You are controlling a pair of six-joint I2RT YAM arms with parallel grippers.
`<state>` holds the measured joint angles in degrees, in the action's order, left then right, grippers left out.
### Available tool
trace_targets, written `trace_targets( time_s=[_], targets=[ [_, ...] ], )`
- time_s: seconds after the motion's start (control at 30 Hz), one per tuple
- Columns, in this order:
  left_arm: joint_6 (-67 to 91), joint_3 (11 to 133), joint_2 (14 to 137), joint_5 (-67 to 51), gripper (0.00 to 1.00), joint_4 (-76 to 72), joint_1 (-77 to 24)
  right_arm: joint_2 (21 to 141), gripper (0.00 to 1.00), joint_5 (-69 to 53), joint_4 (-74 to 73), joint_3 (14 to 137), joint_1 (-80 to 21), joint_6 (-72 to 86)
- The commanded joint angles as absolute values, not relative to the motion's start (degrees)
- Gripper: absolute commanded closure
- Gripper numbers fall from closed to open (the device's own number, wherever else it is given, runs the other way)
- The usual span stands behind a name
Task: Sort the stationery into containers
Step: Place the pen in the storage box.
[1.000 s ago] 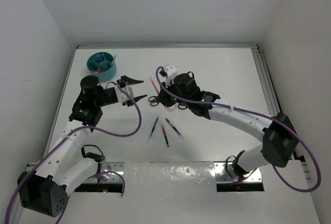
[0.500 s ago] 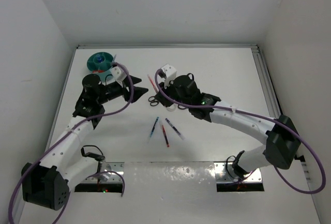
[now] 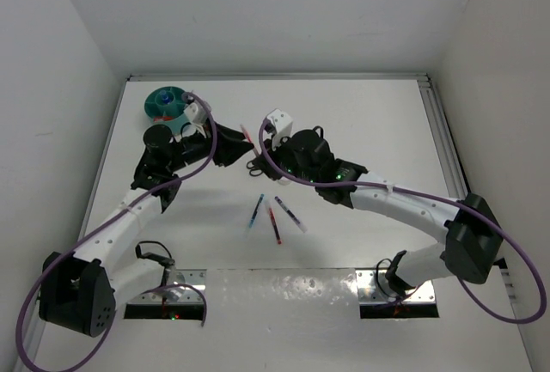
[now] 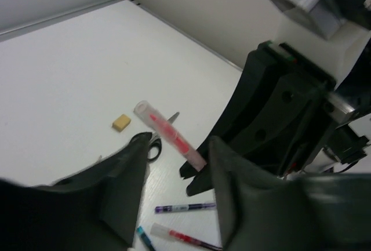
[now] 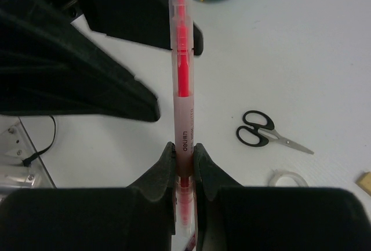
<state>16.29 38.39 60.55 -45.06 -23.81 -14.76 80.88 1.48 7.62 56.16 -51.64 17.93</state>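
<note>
Red pen (image 5: 179, 59) is clenched by the right claw (image 5: 184, 152), long axis aimed at 11 o'clock, toward the left claw (image 4: 177, 146), partly open and closing.

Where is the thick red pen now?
In the right wrist view, the thick red pen is clamped in the right gripper, held off the table, mid-scene, close beside the open left gripper.

Bright, even light; near jaws blurred; glare on foreground plate (image 3: 284, 290).
</note>
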Motion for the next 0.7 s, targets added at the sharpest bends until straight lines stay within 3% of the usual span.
trace_targets(
  time_s=[0.0,0.1,0.33,0.53,0.6,0.67],
  targets=[
    [20.4,37.6,60.1,-43.0,0.63,-30.5,-16.3,79.7,1.00,0.3,12.7,56.2,-52.1,17.6],
    [20.3,37.4,60.6,-42.0,0.76,-30.7,-17.2,79.7,1.00,-1.1,13.4,56.3,-52.2,17.4],
    [17.6,37.4,60.7,-40.3,0.80,-25.5,-19.1,79.8,1.00,-1.1,13.4,56.8,-52.2,16.8],
    [16.9,38.8,61.1,-39.4,1.00,-25.2,-19.7,80.2,1.00,-1.2,13.5,57.0,-52.1,16.9],
    [15.3,39.6,60.9,-38.9,1.00,-23.5,-19.8,80.2,0.89,-1.5,13.4,57.0,-52.2,16.9],
    [11.5,40.8,60.5,-36.2,1.00,-21.5,-19.4,80.6,0.60,-1.7,13.2,57.0,-52.2,17.0]
  ],
)
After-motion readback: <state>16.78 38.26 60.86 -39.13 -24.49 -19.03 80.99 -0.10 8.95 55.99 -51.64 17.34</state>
